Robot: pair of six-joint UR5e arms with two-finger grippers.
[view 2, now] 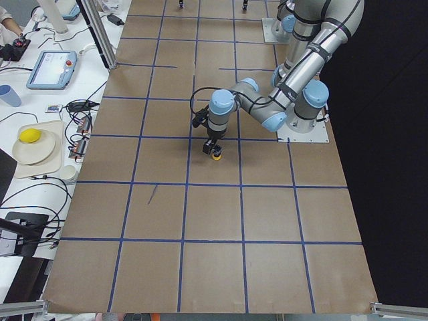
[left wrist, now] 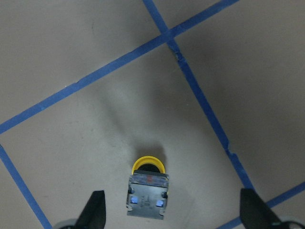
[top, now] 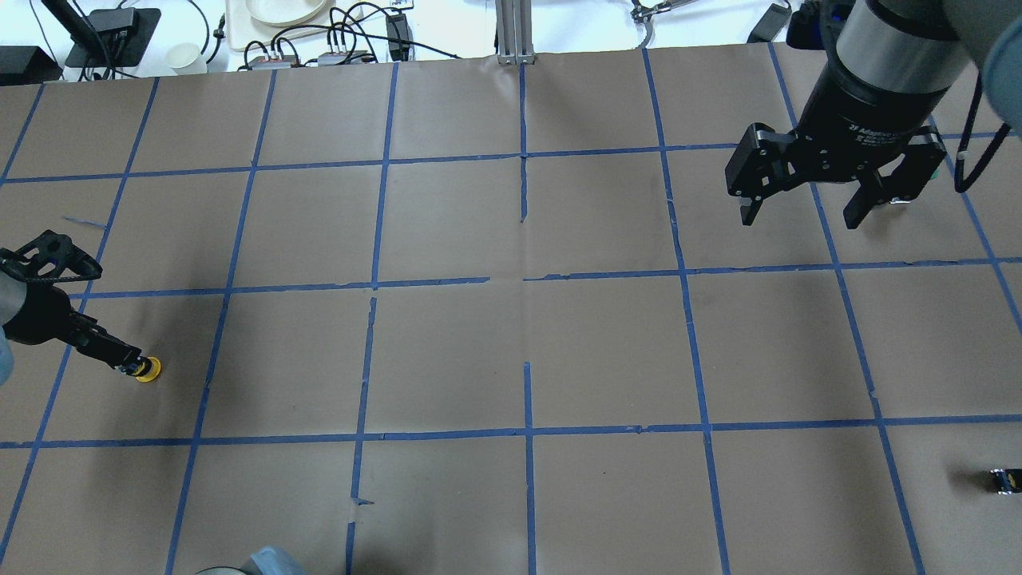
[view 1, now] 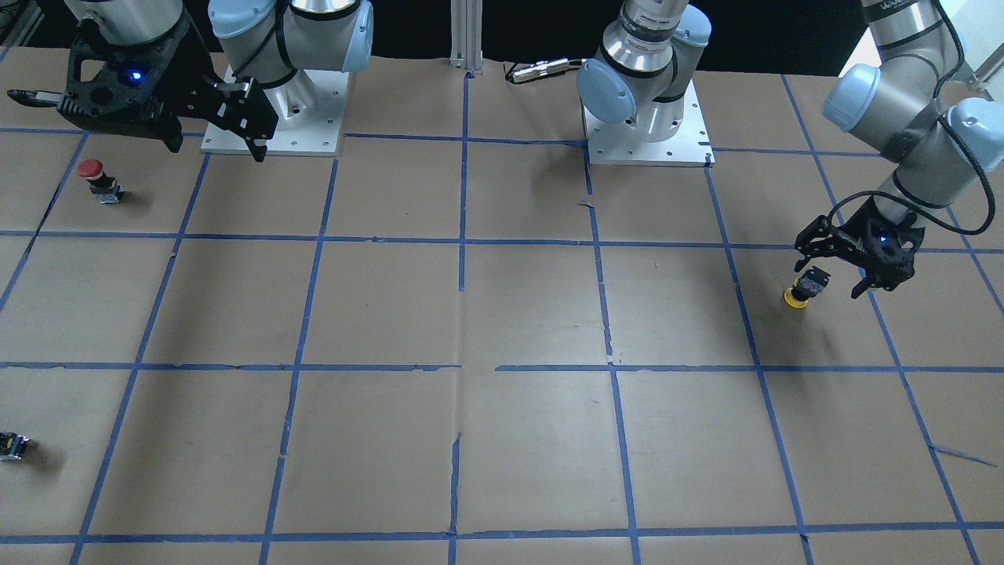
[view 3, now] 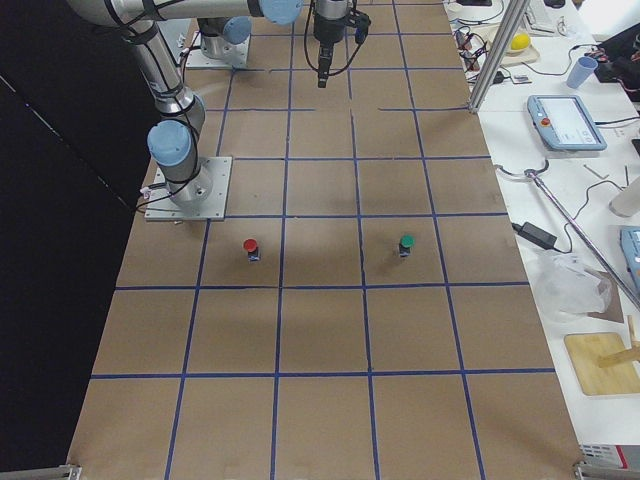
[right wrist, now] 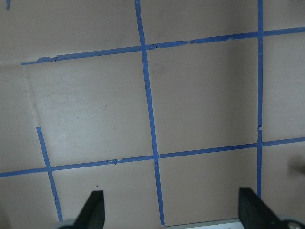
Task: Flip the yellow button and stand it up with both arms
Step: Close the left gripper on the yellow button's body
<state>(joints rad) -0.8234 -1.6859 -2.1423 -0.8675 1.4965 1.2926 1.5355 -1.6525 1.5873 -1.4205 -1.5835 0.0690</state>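
The yellow button [view 1: 800,292] sits cap down on the brown paper, with its black body and silvery base pointing up. It also shows in the overhead view [top: 147,369] and the exterior left view [view 2: 215,153]. My left gripper [view 1: 830,278] hovers just above it, open, with one finger on each side and not touching it. In the left wrist view the button [left wrist: 147,190] lies between the wide-open fingertips [left wrist: 95,212]. My right gripper [view 1: 212,145] is open and empty, held high near its base at the far end of the table [top: 801,217].
A red-capped button [view 1: 94,179] stands near the right arm's base. A green-capped button [view 3: 405,243] stands beyond it. Its black-silver base shows at the front view's left edge. Blue tape lines grid the paper. The arm base plates [view 1: 647,133] are at the back.
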